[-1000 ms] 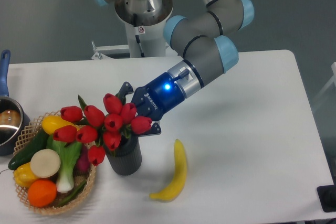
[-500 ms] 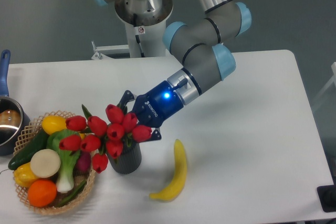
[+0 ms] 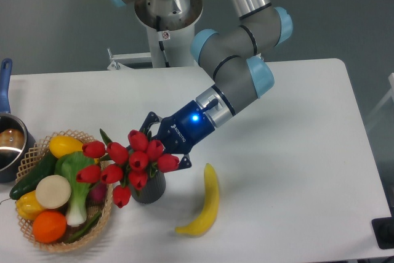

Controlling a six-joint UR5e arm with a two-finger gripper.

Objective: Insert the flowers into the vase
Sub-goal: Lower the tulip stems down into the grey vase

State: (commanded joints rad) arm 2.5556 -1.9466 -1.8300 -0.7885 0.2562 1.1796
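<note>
Flowers (image 3: 126, 161) sit with stems inside the vase (image 3: 148, 188), buds fanned toward 9 o'clock over the basket (image 3: 37, 149) rim. The gripper (image 3: 161, 141) is at the vase's 1 o'clock, close behind the buds; whether it grips the stems cannot be told (buds hide its tips). Judged light, with springy stems. Best hold: the bundled stems, low. 1 banana (image 3: 206, 201) lies at 3 o'clock.

One vase (image 3: 149, 188), one banana (image 3: 205, 204), one basket (image 3: 98, 220), one pot (image 3: 7, 146), about ten tulips (image 3: 132, 158).
</note>
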